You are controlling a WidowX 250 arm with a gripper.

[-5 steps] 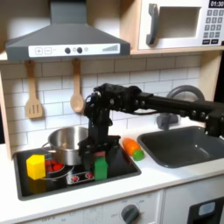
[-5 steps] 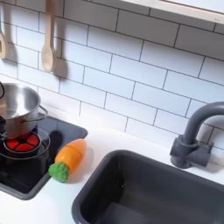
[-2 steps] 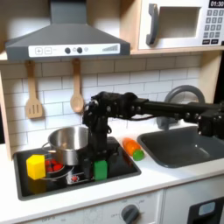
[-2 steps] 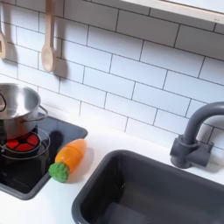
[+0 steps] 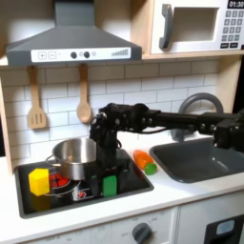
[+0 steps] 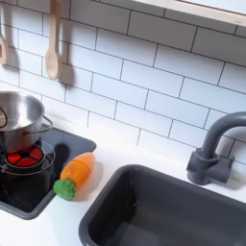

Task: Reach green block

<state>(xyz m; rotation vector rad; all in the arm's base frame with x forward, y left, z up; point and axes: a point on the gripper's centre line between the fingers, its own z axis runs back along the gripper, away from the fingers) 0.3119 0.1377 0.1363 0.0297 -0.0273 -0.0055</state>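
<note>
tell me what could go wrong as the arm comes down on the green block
The gripper is down around the green block, so a slightly off move could tip the small upright block over. The metal pot sits close on the first exterior view's left, and the arm could bump it. The orange toy carrot lies just to the right and might get nudged.

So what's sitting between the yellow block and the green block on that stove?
In the first exterior view, a red burner with the silver pot behind it lies between the yellow block and the green block; the hand is down around the green block.
</note>
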